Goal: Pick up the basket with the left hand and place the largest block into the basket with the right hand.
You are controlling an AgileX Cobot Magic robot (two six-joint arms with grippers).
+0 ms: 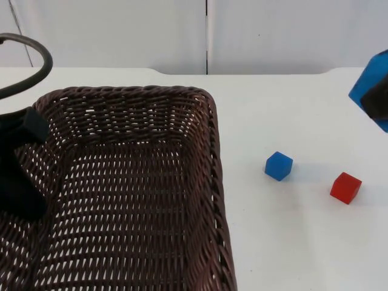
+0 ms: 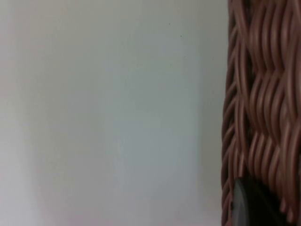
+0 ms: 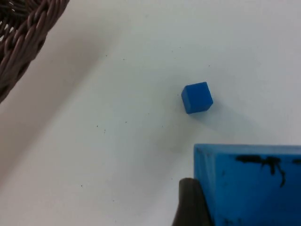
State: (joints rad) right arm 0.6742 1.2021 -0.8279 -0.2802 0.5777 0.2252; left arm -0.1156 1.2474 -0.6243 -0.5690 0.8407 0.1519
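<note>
Left gripper clamps the dark woven basket; right gripper grips one large blue block; two small cubes on the desk
</note>
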